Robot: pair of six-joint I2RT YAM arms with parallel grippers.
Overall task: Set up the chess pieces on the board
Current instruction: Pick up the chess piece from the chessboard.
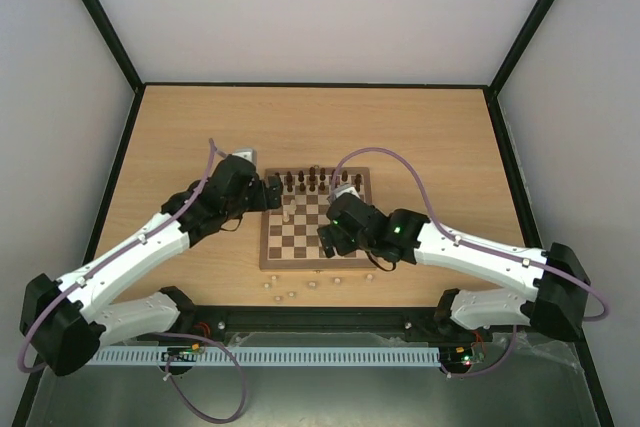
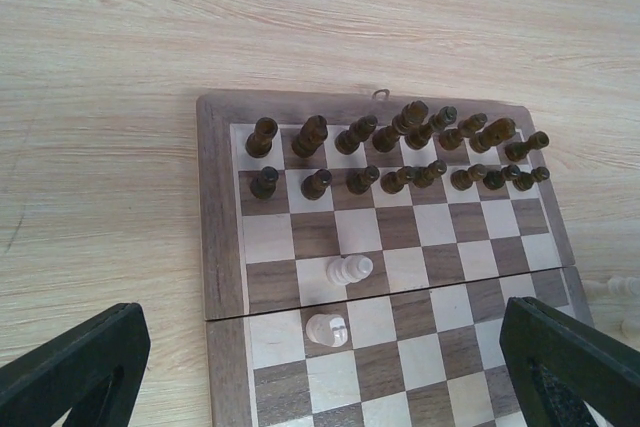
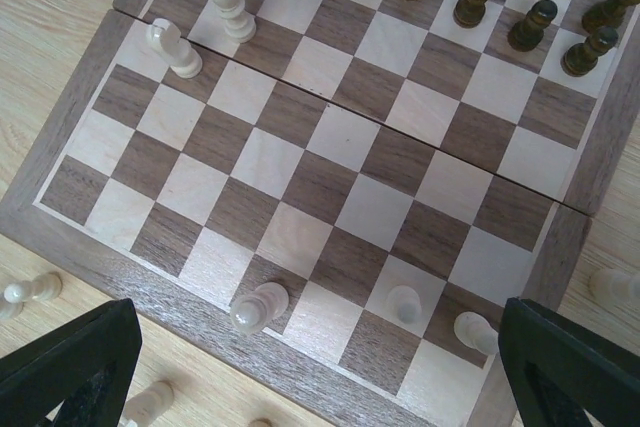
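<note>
The board [image 1: 266, 247] lies at the table's middle, with dark chess pieces [image 1: 310, 183] in two rows along its far side. Two pale pieces [image 2: 350, 269] stand near the board's left edge, below my open left gripper [image 2: 320, 387], which holds nothing. My left gripper [image 1: 272, 192] hovers at the board's far left corner. My right gripper [image 1: 327, 237] hangs over the near half, open and empty. Under the right gripper [image 3: 320, 377], three pale pieces [image 3: 260, 305] stand on the two nearest rows of the board [image 3: 110, 247].
Several loose pale pieces [image 1: 290, 292] lie on the table just in front of the board, some of them [image 3: 28, 292] beside its near edge. One more pale piece [image 3: 612, 285] lies off the board's right side. Black frame rails border the table.
</note>
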